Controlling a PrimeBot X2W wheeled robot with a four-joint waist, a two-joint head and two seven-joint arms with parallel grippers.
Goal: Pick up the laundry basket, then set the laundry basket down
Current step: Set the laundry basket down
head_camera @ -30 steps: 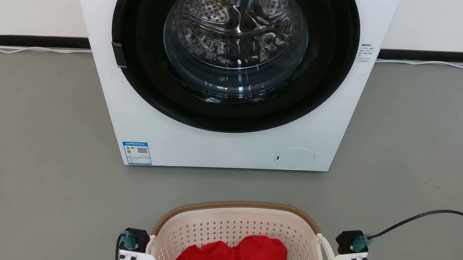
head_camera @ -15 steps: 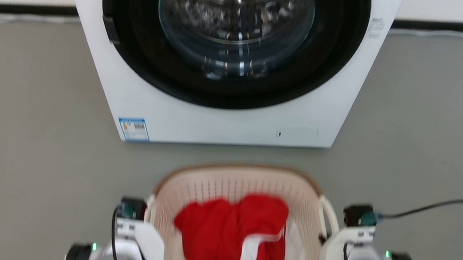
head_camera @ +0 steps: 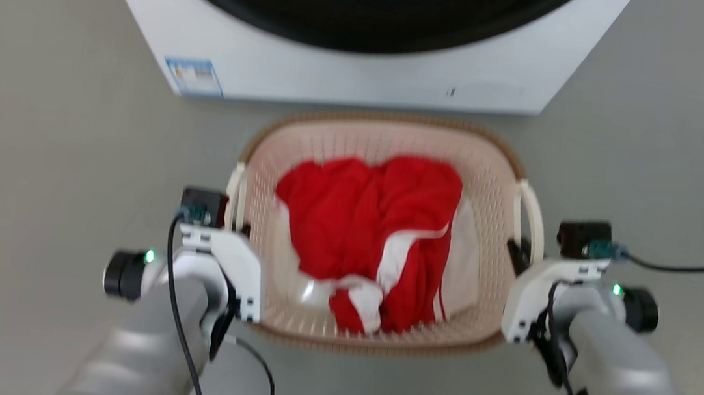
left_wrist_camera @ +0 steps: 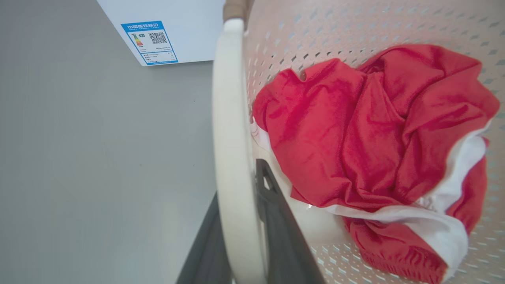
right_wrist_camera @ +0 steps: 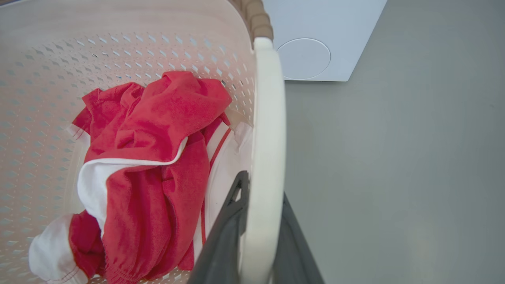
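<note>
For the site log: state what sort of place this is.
Probably a laundry area: a front-loading washing machine stands on a grey floor, and a laundry basket holding red-and-white clothes is just before it.

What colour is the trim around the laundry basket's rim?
Brown, woven-look trim on the cream-white perforated plastic laundry basket; clearest in the head view.

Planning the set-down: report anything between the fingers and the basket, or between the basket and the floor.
Nothing visible does. The left fingers and right fingers each clamp a white loop handle of the cream perforated plastic laundry basket; grey floor shows beside it.
</note>
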